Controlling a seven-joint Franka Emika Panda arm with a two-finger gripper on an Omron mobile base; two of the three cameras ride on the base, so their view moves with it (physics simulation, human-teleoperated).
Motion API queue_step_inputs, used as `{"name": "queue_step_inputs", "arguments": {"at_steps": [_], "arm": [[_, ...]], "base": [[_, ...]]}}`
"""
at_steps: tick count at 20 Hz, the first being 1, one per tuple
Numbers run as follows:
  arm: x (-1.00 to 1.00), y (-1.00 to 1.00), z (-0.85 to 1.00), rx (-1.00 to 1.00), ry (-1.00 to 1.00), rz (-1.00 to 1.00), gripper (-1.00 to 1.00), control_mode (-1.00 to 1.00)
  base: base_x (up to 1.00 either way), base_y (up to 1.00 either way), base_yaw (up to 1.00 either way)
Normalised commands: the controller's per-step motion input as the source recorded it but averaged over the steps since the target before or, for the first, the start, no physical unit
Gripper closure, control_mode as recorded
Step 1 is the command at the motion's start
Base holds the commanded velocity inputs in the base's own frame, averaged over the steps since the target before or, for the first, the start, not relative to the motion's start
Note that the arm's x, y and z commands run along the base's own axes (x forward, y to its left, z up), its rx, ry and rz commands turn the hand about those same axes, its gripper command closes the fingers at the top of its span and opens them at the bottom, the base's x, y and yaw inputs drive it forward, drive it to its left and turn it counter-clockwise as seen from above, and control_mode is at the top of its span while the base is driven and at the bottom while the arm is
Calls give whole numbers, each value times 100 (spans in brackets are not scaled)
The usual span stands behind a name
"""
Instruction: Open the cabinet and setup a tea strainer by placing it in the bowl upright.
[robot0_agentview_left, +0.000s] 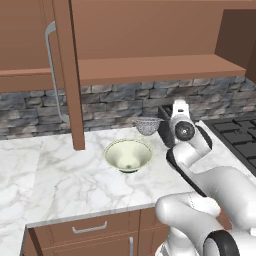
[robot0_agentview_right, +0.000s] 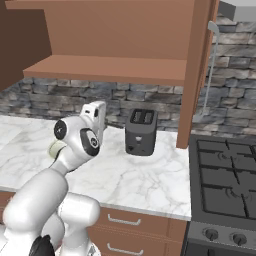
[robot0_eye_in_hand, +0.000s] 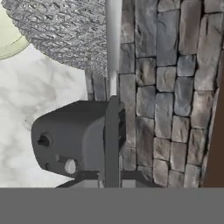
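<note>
The brown cabinet stands open, its door (robot0_agentview_left: 67, 75) swung out edge-on with the silver bar handle (robot0_agentview_left: 50, 70) on it; the other door (robot0_agentview_right: 196, 75) is open too. The pale cream-green bowl (robot0_agentview_left: 128, 155) sits upright on the marble counter. My gripper (robot0_agentview_left: 165, 122) is shut on the tea strainer's handle. The silver mesh basket (robot0_agentview_left: 148, 126) hangs above the counter just behind and right of the bowl. In the hand view the mesh (robot0_eye_in_hand: 65, 30) is at upper left, with the bowl's rim (robot0_eye_in_hand: 8, 41) beside it and the handle (robot0_eye_in_hand: 113, 52) running down to my gripper (robot0_eye_in_hand: 112, 177).
A black toaster (robot0_agentview_right: 141, 131) stands on the counter by the stone backsplash (robot0_agentview_left: 110, 107), close to my hand. The gas stove (robot0_agentview_right: 225, 185) lies to the right. The cabinet's lower shelf (robot0_agentview_left: 150, 67) juts out overhead. Drawers (robot0_agentview_left: 90, 229) run below the counter's front edge.
</note>
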Motion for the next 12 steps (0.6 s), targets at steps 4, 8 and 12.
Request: {"name": "queue_step_inputs", "arguments": {"at_steps": [4,8,12], "arm": [[-8,0,-31,13,3,-41,100,-100],[-17,0,-57,8,-1,-45,100,-100],[-24,0,-71,5,-10,-47,100,-100]], "base": [[0,0,0],[0,0,0],[0,0,0]]}}
